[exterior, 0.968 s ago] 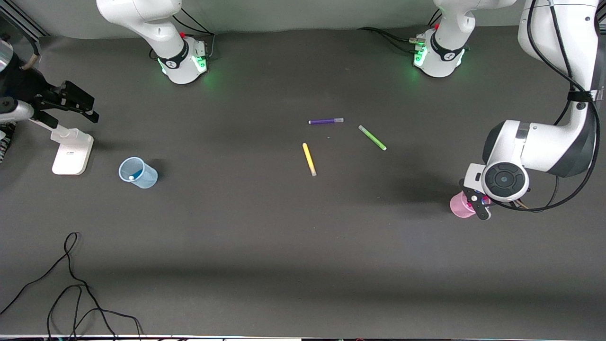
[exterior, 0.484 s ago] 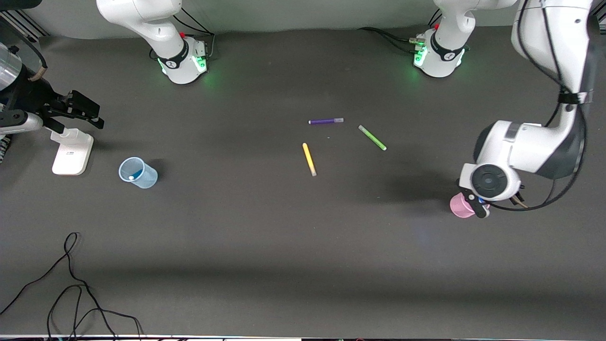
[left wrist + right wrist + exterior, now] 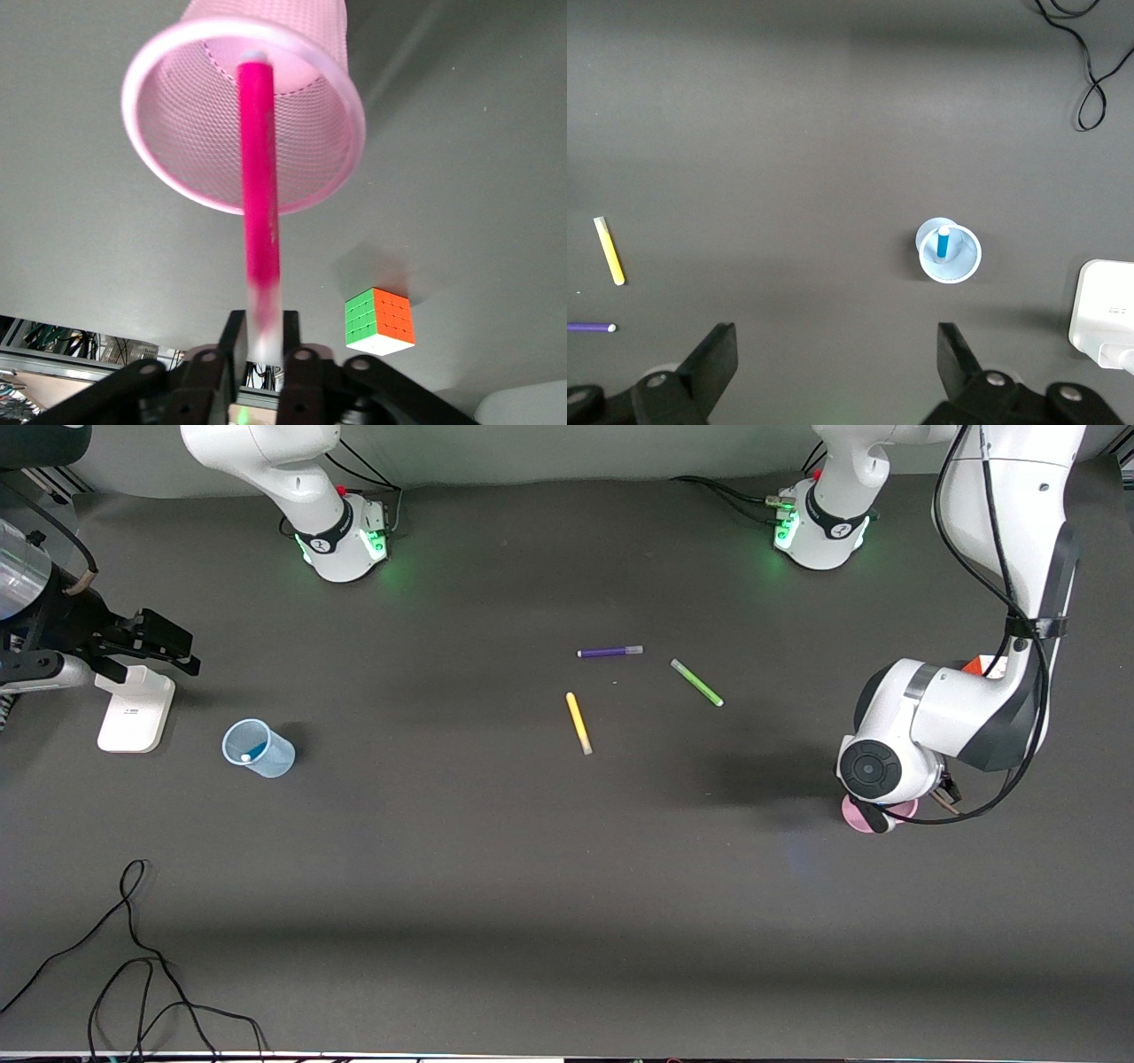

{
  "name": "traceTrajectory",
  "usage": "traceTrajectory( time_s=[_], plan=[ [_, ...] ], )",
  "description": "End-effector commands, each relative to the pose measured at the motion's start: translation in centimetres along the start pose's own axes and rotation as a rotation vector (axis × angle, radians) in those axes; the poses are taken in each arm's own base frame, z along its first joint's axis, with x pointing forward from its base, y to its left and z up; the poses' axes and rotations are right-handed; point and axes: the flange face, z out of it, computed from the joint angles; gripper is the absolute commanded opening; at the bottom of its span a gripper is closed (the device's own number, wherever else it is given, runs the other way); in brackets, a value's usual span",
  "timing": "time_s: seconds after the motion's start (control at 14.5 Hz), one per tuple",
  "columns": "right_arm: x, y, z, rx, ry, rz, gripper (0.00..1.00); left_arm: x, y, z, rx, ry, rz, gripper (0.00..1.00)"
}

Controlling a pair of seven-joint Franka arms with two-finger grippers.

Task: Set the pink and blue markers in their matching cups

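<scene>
My left gripper [image 3: 263, 341] is shut on the pale cap end of the pink marker [image 3: 259, 159] and holds it upright. The marker's tip reaches down inside the light pink cup [image 3: 177, 124]. In the front view the left hand [image 3: 873, 771] hangs over this cup [image 3: 855, 816] and hides most of it. The pale blue cup [image 3: 258, 748] stands at the right arm's end of the table with the blue marker [image 3: 943, 241] upright inside it [image 3: 950, 257]. My right gripper [image 3: 164, 642] is open and empty, up in the air near that cup.
A purple marker [image 3: 609, 652], a green marker [image 3: 696, 683] and a yellow marker [image 3: 578, 723] lie mid-table. A white stand [image 3: 135, 708] sits beside the blue cup. A black cable [image 3: 133, 957] lies near the front camera. A colour cube [image 3: 380, 320] rests beside the pink cup.
The left hand has shifted over the pink cup and now covers more of it. The right gripper has drifted a little toward the blue cup.
</scene>
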Motion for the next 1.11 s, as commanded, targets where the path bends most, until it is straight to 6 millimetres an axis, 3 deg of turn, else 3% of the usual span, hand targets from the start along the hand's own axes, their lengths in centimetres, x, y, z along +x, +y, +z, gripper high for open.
traceTrajectory(
  time_s=[0.0,0.07,0.28,0.41,0.62,0.76,1.04],
  plan=[
    [0.2,0.0,0.0,-0.002,0.005,0.021,1.00,-0.9,-0.9,-2.4,0.027,-0.018,-0.051,0.95],
    [0.2,0.0,0.0,-0.002,0.003,0.021,1.00,-1.3,-1.4,-3.1,0.028,-0.019,-0.064,1.00],
    [0.3,0.2,0.3,-0.002,-0.003,0.023,1.00,-2.7,-1.6,-4.9,0.023,-0.017,-0.100,1.00],
    [0.3,0.5,0.4,-0.002,-0.004,0.023,1.00,-4.2,-1.3,-7.8,-0.030,-0.004,-0.135,1.00],
    [0.3,1.0,0.4,-0.003,-0.004,0.027,1.00,-8.9,-2.1,-11.8,-0.154,0.073,-0.224,1.00],
    [0.3,1.3,0.2,-0.002,0.005,0.030,1.00,-10.9,-2.5,-13.8,-0.197,0.095,-0.259,1.00],
    [0.4,0.8,0.2,-0.003,0.017,0.021,1.00,-13.7,-2.0,-17.2,-0.312,0.081,-0.603,1.00]
  ],
)
